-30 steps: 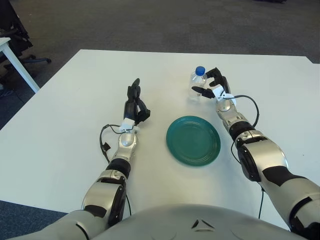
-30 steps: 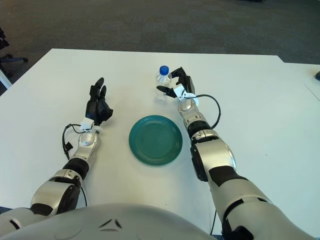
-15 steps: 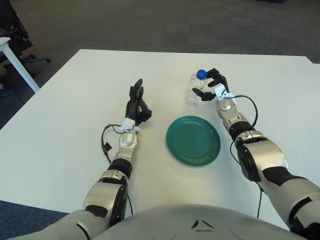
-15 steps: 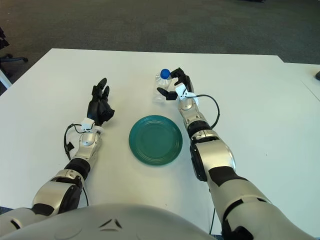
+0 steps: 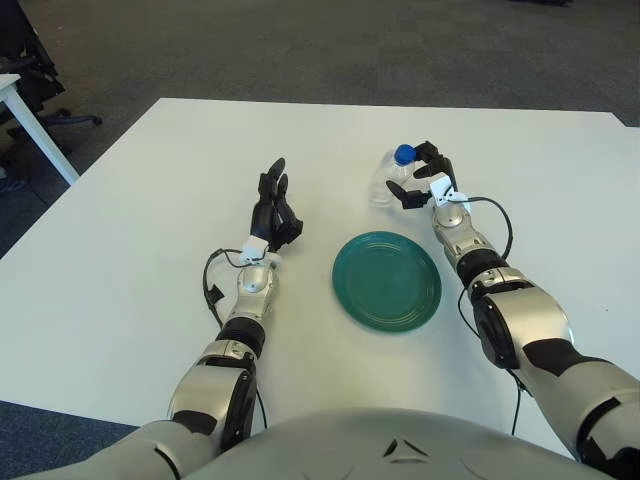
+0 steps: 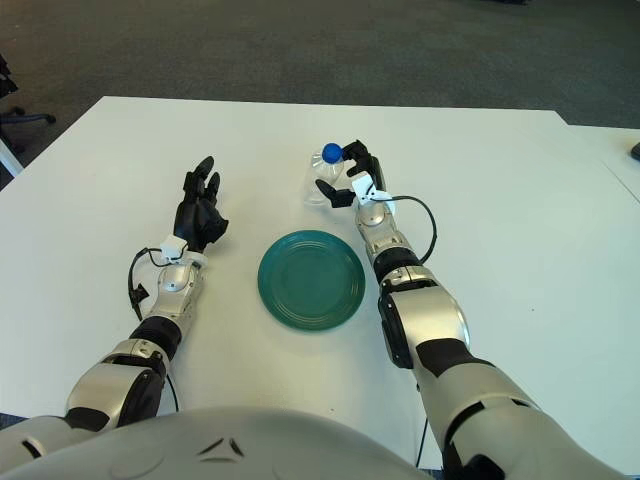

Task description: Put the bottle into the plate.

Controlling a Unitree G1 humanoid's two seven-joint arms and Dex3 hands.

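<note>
Surface: one white table (image 5: 120,250), broad and rectangular, its far edge running straight across the top of both views and its left edge slanting down toward our near left. Beyond it lies dark grey carpet (image 5: 300,45). At the far left stand the corner and leg of a second white table (image 5: 25,110), with a dark office chair base (image 5: 55,118) beside it.

Items counted at the table: one plate, one bottle, two arms.

Plate (image 5: 386,281): teal, round, lying flat near the table's middle, slightly toward our right. Nothing rests on it.

Bottle (image 5: 390,175): clear plastic with a blue cap (image 5: 403,153), tilted, cap leaning toward our right hand. It sits beyond the plate and apart from it; whether its base touches the table we cannot say for certain.

Right hand (image 5: 425,178): reached forward past the plate's far right rim, dark fingers (image 5: 401,190) curled around the bottle's upper part, gripping it.

Left hand (image 5: 273,205): held above the table to the plate's left, well apart from it, fingers extended and loosely together, holding nothing.

Room for moving: wide bare tabletop to the left of our left arm, to the right of our right arm, and between the bottle and the far edge. The plate sits well clear of every edge.
</note>
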